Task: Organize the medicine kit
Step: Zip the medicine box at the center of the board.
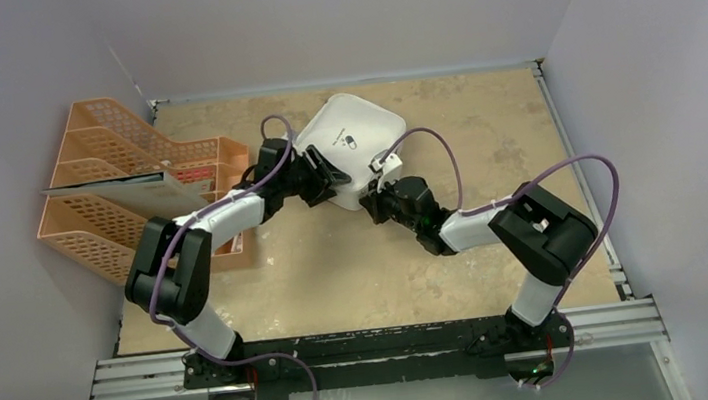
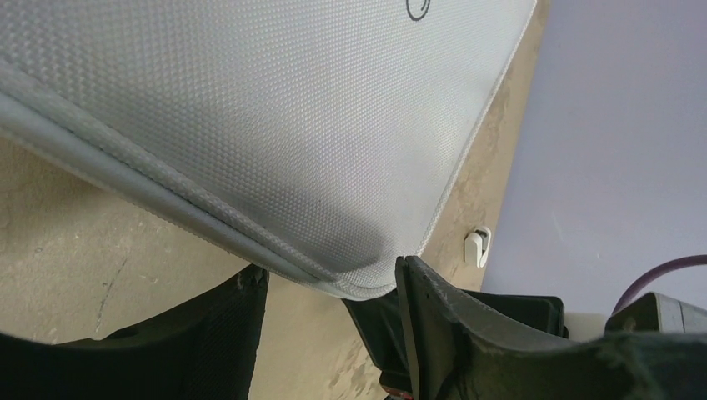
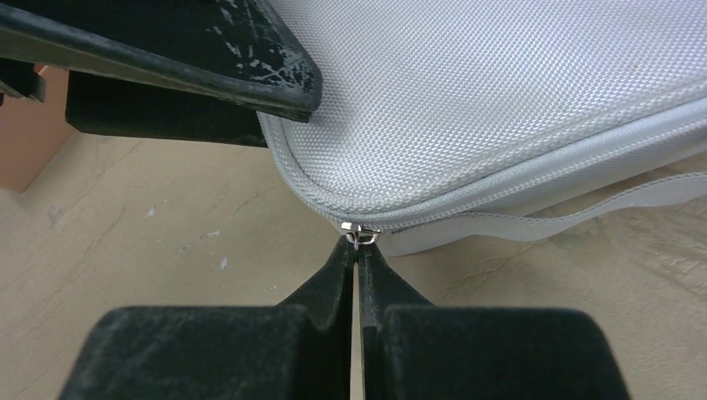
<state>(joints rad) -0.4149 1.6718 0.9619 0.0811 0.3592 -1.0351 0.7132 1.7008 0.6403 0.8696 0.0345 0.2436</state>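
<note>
Toward the far middle of the table [image 1: 338, 272] lies one medicine kit [image 1: 355, 137], lid down, so whatever it holds is hidden from me. Both my arms meet at its near edge. My left gripper [image 2: 329, 279] stands parted around one rounded corner without squeezing it. My right gripper [image 3: 358, 250] is pinched tight on the single small metal zip pull [image 3: 361, 234]. Against the left wall sit orange mesh trays [image 1: 102, 229], which I cannot count, with a grey sheet [image 1: 122, 182] lying in one. My left arm crosses in front of them.
</note>
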